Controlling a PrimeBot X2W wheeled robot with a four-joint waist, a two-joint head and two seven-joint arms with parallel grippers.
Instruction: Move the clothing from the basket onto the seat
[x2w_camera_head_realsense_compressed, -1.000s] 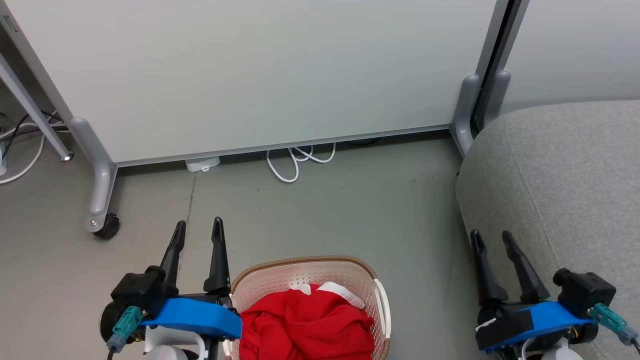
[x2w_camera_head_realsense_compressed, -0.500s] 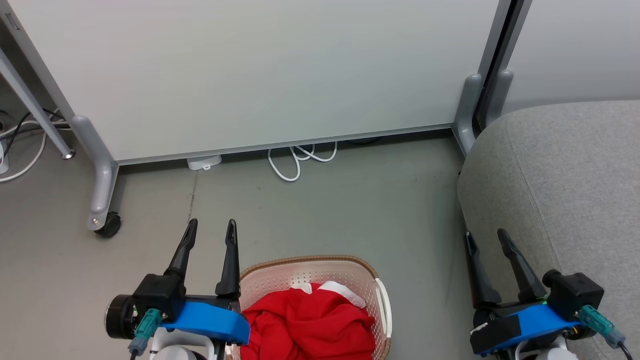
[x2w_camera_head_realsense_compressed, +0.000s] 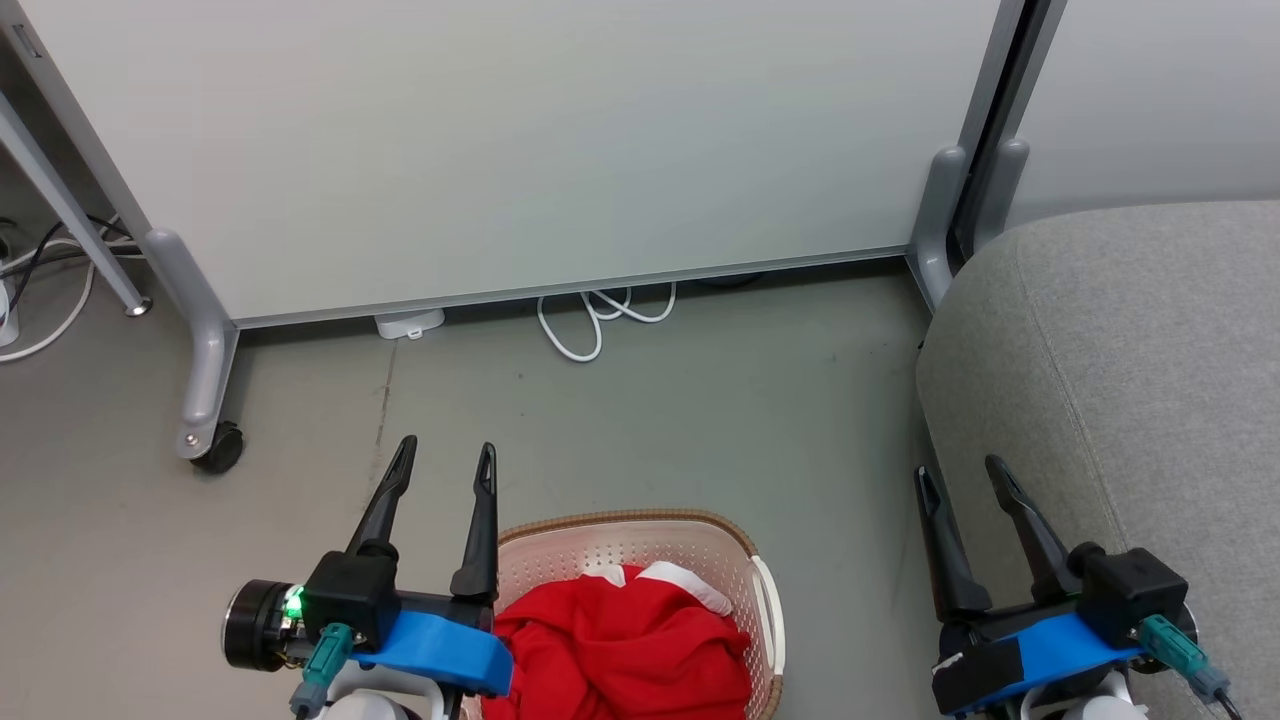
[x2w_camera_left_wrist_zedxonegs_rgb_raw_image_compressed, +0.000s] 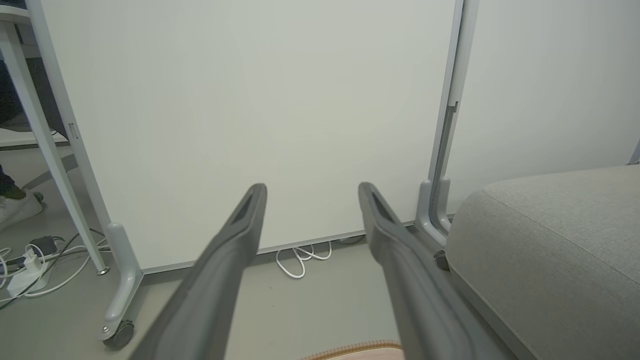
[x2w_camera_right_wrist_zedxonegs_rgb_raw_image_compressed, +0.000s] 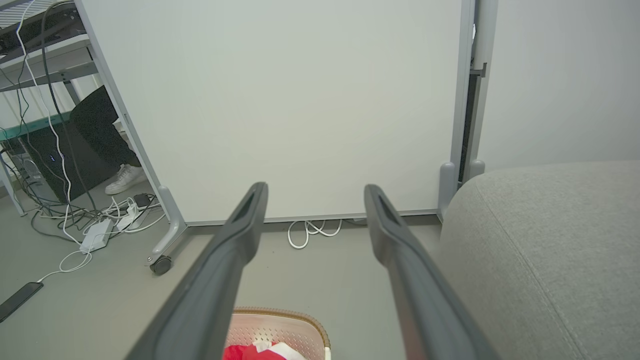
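Two spread, empty: left tool (x2w_camera_head_realsense_compressed: 447, 444), right tool (x2w_camera_head_realsense_compressed: 956, 465); clothing (x2w_camera_head_realsense_compressed: 620, 650) in basket (x2w_camera_head_realsense_compressed: 620, 519).

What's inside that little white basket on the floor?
Crumpled red clothing with white trim, heaped in the basket. Its bottom, and anything beneath the fabric, is covered.

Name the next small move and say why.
Probably swing the left gripper right and down onto the clothing: it is open, empty, just beside the basket, and the clothing lies heaped inside, none on the seat.
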